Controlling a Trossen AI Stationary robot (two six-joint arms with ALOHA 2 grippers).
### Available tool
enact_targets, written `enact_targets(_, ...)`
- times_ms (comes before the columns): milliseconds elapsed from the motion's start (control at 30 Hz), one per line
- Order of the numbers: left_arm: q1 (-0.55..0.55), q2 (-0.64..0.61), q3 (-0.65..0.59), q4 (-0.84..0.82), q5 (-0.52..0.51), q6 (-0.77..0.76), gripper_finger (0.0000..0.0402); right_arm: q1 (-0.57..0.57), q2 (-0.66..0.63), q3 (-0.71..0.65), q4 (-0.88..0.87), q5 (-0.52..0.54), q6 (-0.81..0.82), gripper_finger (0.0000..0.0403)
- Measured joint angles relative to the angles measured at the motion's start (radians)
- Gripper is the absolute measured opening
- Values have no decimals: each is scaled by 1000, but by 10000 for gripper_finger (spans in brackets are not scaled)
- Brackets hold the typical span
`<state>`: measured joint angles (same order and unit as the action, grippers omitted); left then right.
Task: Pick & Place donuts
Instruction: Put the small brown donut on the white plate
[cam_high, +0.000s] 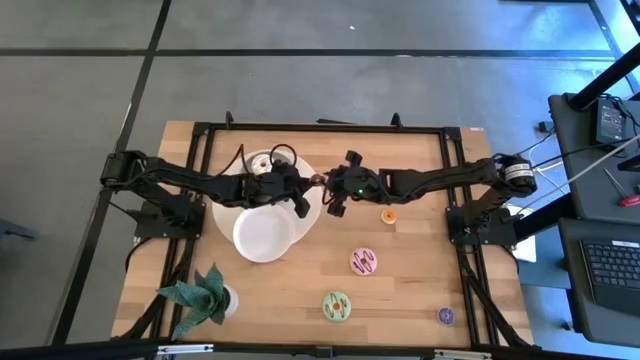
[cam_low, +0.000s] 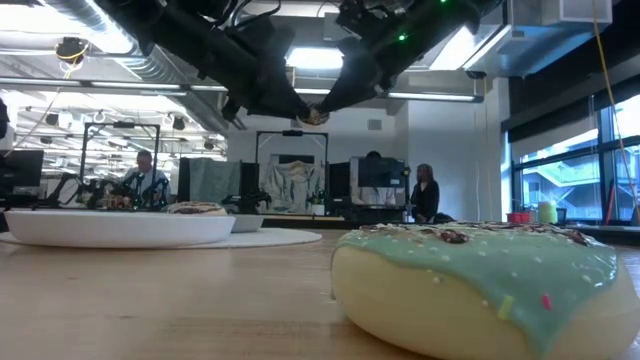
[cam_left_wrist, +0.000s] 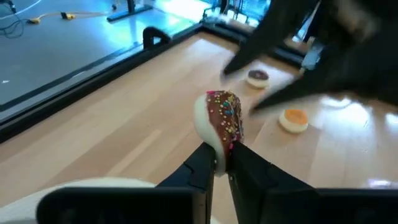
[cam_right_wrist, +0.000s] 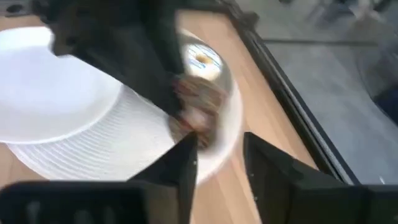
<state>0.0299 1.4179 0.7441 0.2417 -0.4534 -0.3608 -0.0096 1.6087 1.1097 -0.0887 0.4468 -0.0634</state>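
Now the left gripper (cam_left_wrist: 221, 167) is pinching a chocolate sprinkled donut (cam_left_wrist: 221, 123) on edge, while the right gripper (cam_right_wrist: 219, 152) is gaping just beside it.

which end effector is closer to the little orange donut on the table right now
Right. The right end effector hangs some way off from the orange donut, open. The left end effector sits farther off over the plates, shut on a chocolate sprinkled donut.
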Motion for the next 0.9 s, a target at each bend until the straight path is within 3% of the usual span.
enact_targets(200, 0, -11, 1, -153, 97, -96, 33, 1, -114, 1, -207, 93, 119, 180)
enact_targets(400, -2, -11, 1, -411, 356, -276, 33, 1, -173, 1, -383, 107, 219, 194)
enact_targets(900, -15, -60, 1, -819, 550, -445, 33, 1, -167, -4, -409, 110, 243, 194)
